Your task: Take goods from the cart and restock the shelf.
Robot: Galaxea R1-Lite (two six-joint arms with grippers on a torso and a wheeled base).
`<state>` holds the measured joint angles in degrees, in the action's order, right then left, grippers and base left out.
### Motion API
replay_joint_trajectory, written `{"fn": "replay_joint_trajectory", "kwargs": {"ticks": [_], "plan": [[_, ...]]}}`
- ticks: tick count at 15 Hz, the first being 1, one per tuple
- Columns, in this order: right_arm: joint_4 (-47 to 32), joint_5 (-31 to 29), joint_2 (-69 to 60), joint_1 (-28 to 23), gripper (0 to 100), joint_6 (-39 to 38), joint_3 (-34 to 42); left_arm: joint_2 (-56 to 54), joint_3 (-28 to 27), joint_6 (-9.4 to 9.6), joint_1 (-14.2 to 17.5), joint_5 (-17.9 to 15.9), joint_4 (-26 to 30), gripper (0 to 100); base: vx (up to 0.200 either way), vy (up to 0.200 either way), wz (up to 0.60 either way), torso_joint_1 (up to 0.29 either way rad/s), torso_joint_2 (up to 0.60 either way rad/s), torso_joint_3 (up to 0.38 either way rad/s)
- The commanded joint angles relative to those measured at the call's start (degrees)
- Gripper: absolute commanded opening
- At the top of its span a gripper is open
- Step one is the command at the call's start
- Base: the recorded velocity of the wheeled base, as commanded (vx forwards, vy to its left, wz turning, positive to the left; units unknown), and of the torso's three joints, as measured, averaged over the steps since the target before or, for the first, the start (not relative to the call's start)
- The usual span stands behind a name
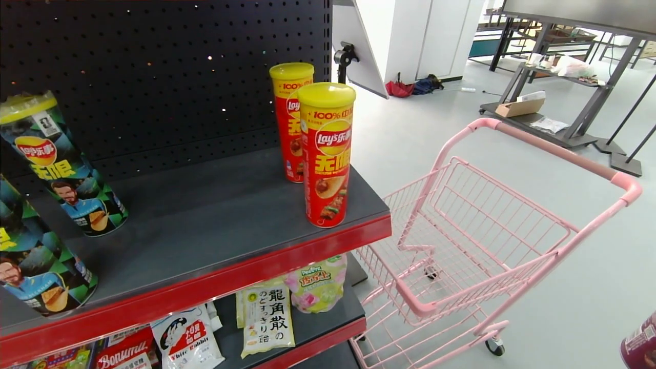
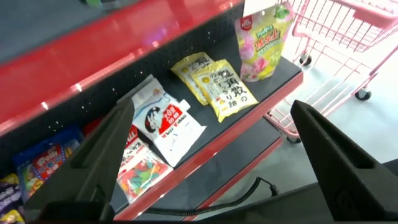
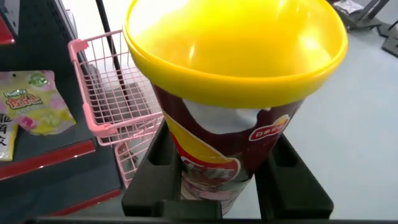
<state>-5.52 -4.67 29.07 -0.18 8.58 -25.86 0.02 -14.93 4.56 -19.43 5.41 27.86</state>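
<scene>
My right gripper (image 3: 221, 177) is shut on a maroon chips can (image 3: 236, 56) with a yellow lid, held upright between its black fingers (image 3: 155, 171). The same can (image 1: 640, 342) shows at the lower right corner of the head view, low beside the pink cart (image 1: 553, 148), whose basket holds nothing. Two red chips cans (image 1: 326, 154) stand upright at the right end of the dark upper shelf (image 1: 205, 220). My left gripper (image 2: 211, 109) is open with nothing in it, in front of the lower shelf (image 2: 273, 81).
Two green chips cans (image 1: 61, 164) stand at the upper shelf's left end, with bare board between them and the red ones. Snack bags (image 1: 266, 312) lie on the lower shelf. The cart stands just right of the shelf end. Metal racks (image 1: 564, 77) stand far back.
</scene>
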Motion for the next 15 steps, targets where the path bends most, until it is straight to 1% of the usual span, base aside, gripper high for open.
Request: {"fn": "replay_joint_trajectory", "kwargs": {"ticks": [1, 6, 11, 12, 15], "plan": [[0.07, 0.01, 1.34, 0.01, 0, 0.03, -0.16, -0.02, -0.01, 0.01, -0.08, 0.04, 0.01, 100, 0.000, 0.000, 0.00, 0.242, -0.62, -0.393], [0.51, 0.19, 3.09, 0.18, 0, 0.47, -0.25, -0.02, -0.01, -0.08, -0.08, -0.31, 0.01, 100, 0.000, 0.000, 0.00, 0.189, -0.48, -0.290], [0.69, 0.19, 4.94, 0.09, 0, 0.47, -0.51, -0.02, -0.01, -0.08, -0.08, -0.31, 0.01, 100, 0.000, 0.000, 0.00, 0.157, -0.36, -0.214], [0.69, 0.19, 5.03, 0.18, 0, 0.47, -0.51, -0.02, -0.01, -0.08, -0.08, -0.31, 0.01, 100, 0.000, 0.000, 0.00, 0.041, -0.09, -0.061], [0.69, 0.10, 4.59, 0.09, 0, 0.47, 0.28, -0.02, -0.01, -0.08, -0.08, -0.31, 0.01, 100, 0.000, 0.000, 0.60, 0.012, -0.03, -0.022]]}}
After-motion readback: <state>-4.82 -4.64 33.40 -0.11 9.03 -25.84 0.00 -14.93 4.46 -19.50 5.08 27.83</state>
